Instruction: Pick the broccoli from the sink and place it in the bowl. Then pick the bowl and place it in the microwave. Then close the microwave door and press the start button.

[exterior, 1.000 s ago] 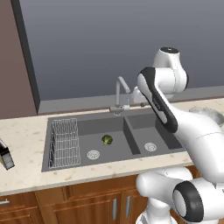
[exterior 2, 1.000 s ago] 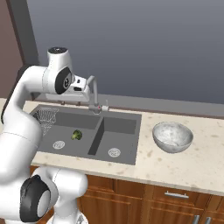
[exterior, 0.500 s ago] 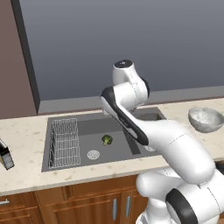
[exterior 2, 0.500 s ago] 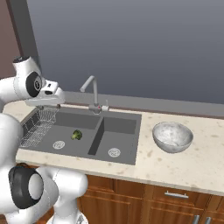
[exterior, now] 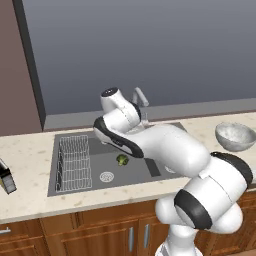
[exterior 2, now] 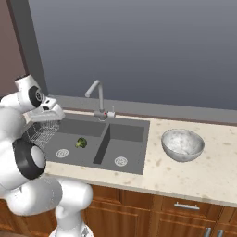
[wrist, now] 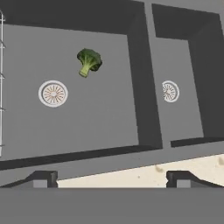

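The sink (exterior 2: 99,139) looks like matt dark grey composite or stone, smooth, with bright metal rings at its drains (wrist: 53,93). The wire rack (exterior: 74,162) is thin pale metal. The faucet (exterior 2: 98,99) is a dull, matt grey. The counter (exterior 2: 203,171) is speckled beige stone, polished. The bowl (exterior 2: 182,144) seems to be mottled grey-white stoneware, faintly glossy. The broccoli (wrist: 89,61) has a rough, bumpy crown. The cabinet fronts (exterior 2: 139,215) are brown wood with metal handles.
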